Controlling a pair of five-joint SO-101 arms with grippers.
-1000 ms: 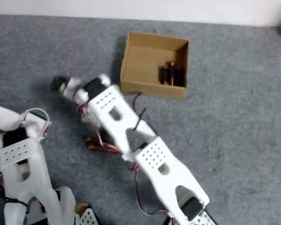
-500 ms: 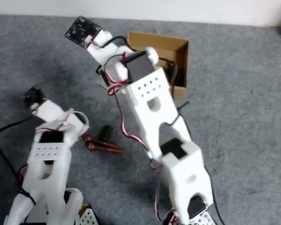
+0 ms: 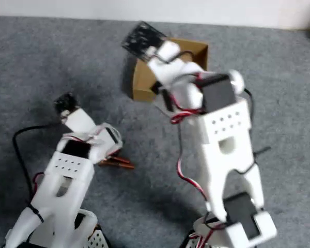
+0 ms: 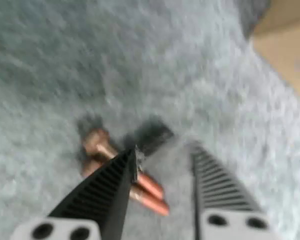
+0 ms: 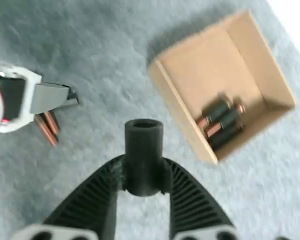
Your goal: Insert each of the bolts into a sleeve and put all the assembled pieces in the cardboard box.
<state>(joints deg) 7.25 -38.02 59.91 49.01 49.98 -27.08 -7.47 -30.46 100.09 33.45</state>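
Gripping a black sleeve (image 5: 143, 155), right fingers (image 5: 190, 196) near the cardboard box (image 5: 205, 70)

Grey carpet (image 3: 36, 57), white wall (image 3: 144, 8) beyond.

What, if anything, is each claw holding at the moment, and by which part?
The right claw grips the black sleeve by its sides, its open end sticking out. The left claw is open and holds nothing, over the bolts.

Soft, even light falls from above on the grey worktop (image 3: 279, 103). Faint, diffuse shadows lie beside the cardboard box (image 3: 142, 85) and around the bolts (image 4: 150, 186).
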